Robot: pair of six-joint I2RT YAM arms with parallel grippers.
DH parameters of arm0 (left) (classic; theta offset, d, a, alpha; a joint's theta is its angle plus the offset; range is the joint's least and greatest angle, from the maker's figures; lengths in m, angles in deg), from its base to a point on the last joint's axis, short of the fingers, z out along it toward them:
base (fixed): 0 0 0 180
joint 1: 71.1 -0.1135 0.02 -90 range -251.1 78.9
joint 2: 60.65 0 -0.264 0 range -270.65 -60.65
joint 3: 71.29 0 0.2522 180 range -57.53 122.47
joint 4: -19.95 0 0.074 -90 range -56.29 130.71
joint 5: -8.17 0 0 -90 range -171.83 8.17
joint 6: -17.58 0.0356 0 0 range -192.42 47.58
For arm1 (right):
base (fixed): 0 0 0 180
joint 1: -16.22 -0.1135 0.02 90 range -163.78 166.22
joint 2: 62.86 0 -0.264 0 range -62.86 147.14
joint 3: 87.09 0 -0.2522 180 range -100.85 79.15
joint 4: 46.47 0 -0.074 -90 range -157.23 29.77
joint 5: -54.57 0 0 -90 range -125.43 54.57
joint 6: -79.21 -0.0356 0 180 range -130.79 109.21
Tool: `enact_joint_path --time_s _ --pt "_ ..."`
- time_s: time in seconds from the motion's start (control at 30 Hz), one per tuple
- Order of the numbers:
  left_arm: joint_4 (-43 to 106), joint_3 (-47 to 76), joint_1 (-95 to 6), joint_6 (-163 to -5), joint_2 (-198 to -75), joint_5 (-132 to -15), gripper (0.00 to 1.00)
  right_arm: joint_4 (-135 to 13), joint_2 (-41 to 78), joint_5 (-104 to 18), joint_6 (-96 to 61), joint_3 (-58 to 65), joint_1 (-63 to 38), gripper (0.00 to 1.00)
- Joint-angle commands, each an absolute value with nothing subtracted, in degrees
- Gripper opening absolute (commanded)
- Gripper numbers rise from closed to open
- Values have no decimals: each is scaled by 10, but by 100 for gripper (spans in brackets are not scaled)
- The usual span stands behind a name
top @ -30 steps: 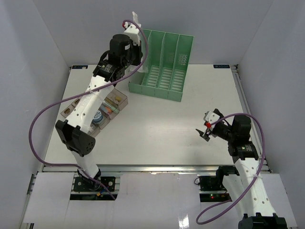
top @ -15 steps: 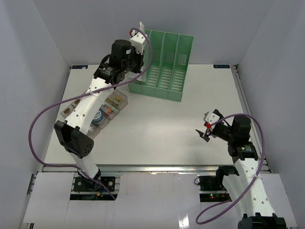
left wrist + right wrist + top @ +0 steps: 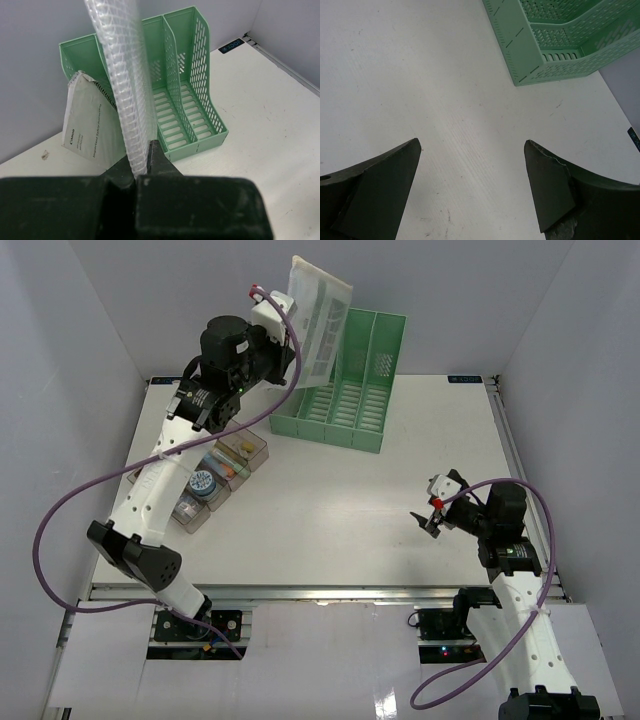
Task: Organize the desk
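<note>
My left gripper (image 3: 290, 355) (image 3: 142, 152) is shut on the lower edge of a clear mesh-patterned pouch (image 3: 320, 318) (image 3: 122, 75). It holds the pouch in the air, tilted, above the left end of the green file rack (image 3: 345, 390) (image 3: 192, 100). A white Canon booklet (image 3: 90, 125) leans in the rack's left slot. My right gripper (image 3: 428, 520) (image 3: 472, 144) hovers open over the white desk (image 3: 330, 510) (image 3: 420, 75) at the right, with nothing between its fingers.
A clear compartment box (image 3: 215, 475) with small items lies on the left of the desk under my left arm. The rack stands at the back middle. Grey walls close in the back and both sides. A metal rail (image 3: 330, 592) runs along the front edge.
My left arm has swung up and to the left, raising the pouch so that its broad face now shows above the rack. My right arm has stayed still.
</note>
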State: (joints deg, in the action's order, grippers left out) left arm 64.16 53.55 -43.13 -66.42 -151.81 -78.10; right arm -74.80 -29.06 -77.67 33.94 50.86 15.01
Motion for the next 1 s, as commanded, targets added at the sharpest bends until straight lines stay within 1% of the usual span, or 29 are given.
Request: enact_joint_path --time_s 0.0,0.2,0.37,0.63,0.97 --pt "611 539 -429 -655 -1524 -787 0 -727 -290 -788 335 508 153 90" --pt "611 556 -429 -649 -1556 -831 0 -726 -289 -788 338 509 153 90" --pt "608 542 -430 -644 -1557 -853 0 -727 -288 -788 339 510 153 90" --pt "544 455 -430 -641 -1479 -885 0 -727 -285 -789 340 510 154 90" --pt "514 408 -429 -644 -1426 -902 0 -728 -282 -792 339 510 155 90"
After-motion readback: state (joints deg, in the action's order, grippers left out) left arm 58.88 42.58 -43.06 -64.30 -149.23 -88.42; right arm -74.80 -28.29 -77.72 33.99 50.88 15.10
